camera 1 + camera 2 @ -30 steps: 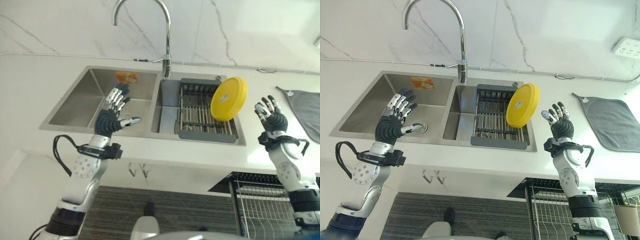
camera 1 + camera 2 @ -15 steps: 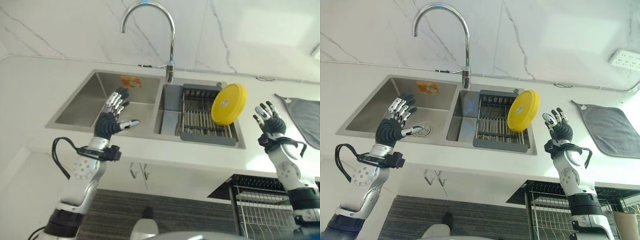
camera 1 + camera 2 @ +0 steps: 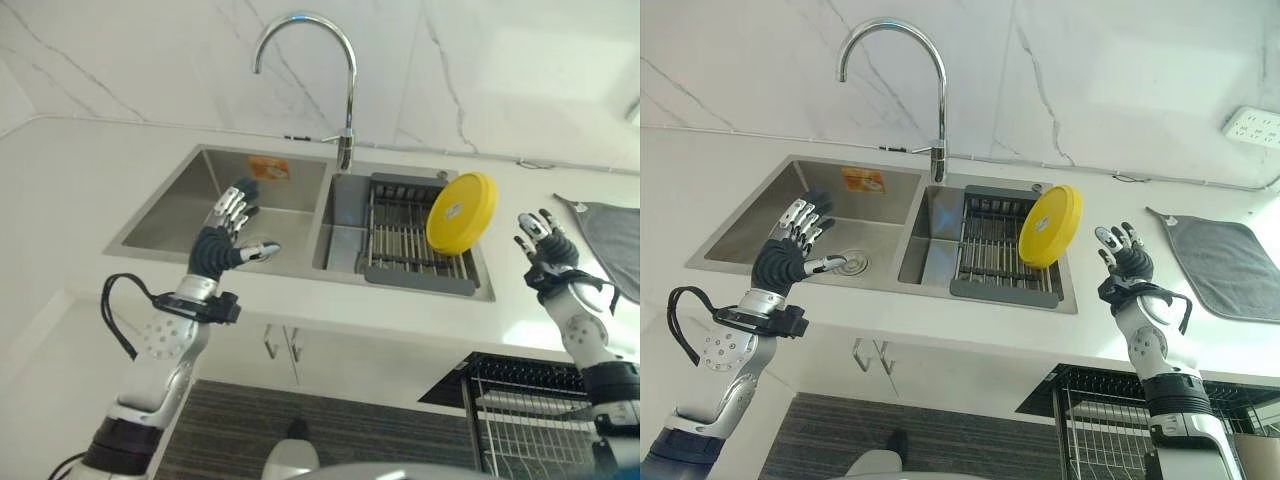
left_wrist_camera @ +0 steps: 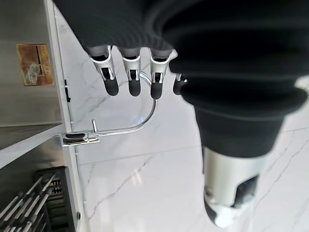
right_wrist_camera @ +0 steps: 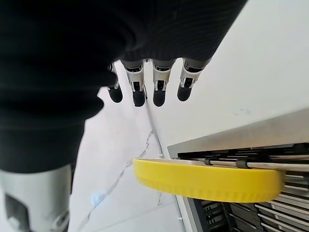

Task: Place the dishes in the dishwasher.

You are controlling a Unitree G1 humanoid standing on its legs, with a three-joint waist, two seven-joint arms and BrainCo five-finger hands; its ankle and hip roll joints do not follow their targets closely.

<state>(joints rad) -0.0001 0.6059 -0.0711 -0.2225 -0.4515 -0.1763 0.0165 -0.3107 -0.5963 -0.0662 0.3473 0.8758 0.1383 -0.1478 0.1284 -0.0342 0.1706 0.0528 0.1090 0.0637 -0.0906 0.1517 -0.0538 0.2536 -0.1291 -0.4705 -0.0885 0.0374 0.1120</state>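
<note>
A yellow plate (image 3: 461, 212) stands on edge at the right end of the dark drying rack (image 3: 400, 240) in the sink's right basin, tilted against the rim. My left hand (image 3: 215, 248) hovers open above the left basin (image 3: 180, 205), fingers (image 4: 130, 72) straight and holding nothing. Over the counter just right of the sink, my right hand (image 3: 545, 250) is raised and open, a short gap from the plate (image 5: 207, 181); its fingers (image 5: 159, 82) are straight and empty.
A tall curved faucet (image 3: 345, 80) rises behind the divider between the basins. A grey cloth (image 3: 1225, 265) lies on the counter at the far right, below a wall socket (image 3: 1252, 127). The pulled-out dishwasher wire rack (image 3: 1100, 410) sits under the counter's edge at lower right.
The whole picture has shifted, so the camera moved. Both hands stay raised and open in about the same places, and the plate has not moved in the rack.
</note>
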